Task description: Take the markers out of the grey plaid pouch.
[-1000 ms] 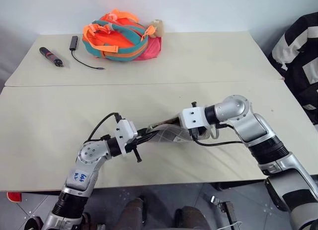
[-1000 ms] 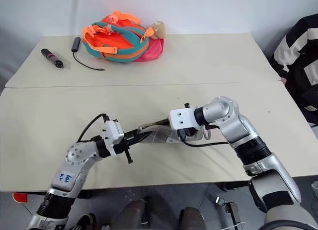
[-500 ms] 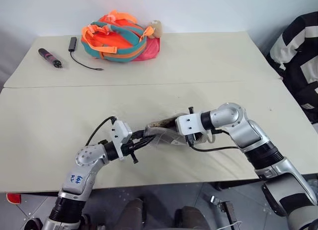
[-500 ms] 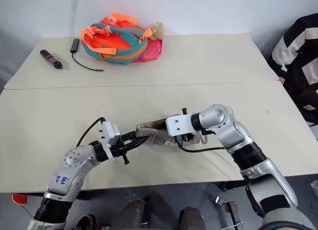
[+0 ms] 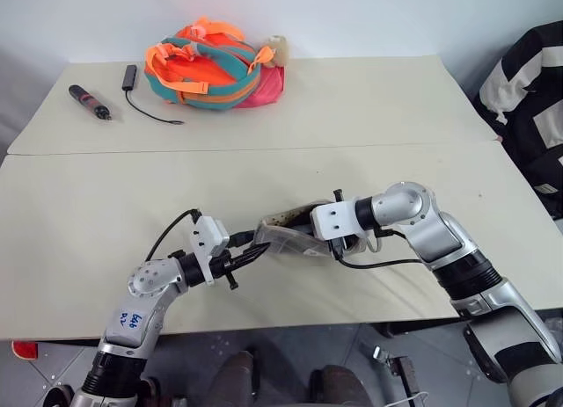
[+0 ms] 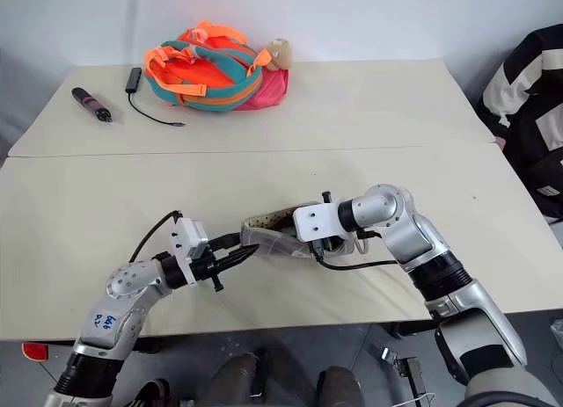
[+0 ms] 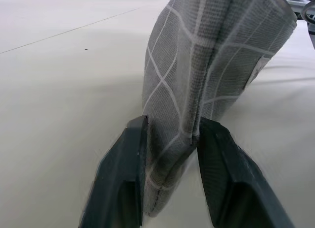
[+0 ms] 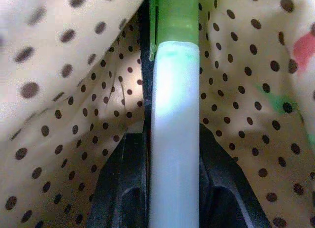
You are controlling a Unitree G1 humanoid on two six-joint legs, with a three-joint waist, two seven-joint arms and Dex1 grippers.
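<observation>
The grey plaid pouch (image 5: 286, 240) is held just above the table near its front edge, between my two hands. My left gripper (image 5: 249, 254) is closing on the pouch's left end. In the left wrist view its two fingers (image 7: 123, 174) have the grey grid fabric (image 7: 211, 65) between them. My right gripper (image 5: 334, 244) reaches into the pouch's right end. The right wrist view looks inside at the tan dotted lining (image 8: 74, 90). There my right gripper (image 8: 174, 139) is shut on a green and white marker (image 8: 174, 90). I see no other marker.
An orange, teal and pink backpack (image 5: 211, 64) lies at the far side of the table. A thick black stick (image 5: 91, 100) and a black cable (image 5: 141, 99) lie to its left. A person in black and white stripes (image 5: 528, 99) is at the right.
My left gripper has drawn back a little to the left and sunk, and is now closing on the very end of the pouch. The pouch hangs slightly lower. My right gripper keeps its hold inside.
</observation>
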